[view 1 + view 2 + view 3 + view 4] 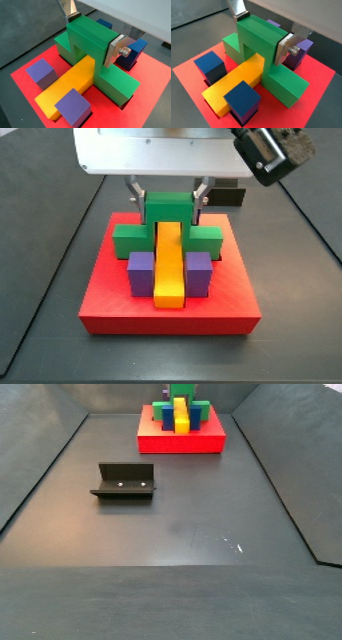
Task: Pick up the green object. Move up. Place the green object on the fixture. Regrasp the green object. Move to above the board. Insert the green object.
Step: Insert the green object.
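rigid, light-looking bright green plastic t-block (90,55) – silver two-finger gripper (91,31) pinching its upright stem's flat sides over the red slotted board (170,313) – best hold.

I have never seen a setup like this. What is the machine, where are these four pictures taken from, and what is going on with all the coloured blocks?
This is a robot arm ending in a gripper: two flat silver fingers that squeeze things. Two cameras ride on its wrist and look down past the fingers; two more stand beside the table, one close to the work and one far back.

The fingers are closed on the green object, a plastic block standing over a long yellow bar. Both sit on the board, a red slab with slots cut into it. Blue blocks and purple blocks sit on the board as well. The green object reaches down into the board, so it looks inserted or nearly so.

In a side view, the dark L-shaped fixture stands alone on the floor, well away from the board.
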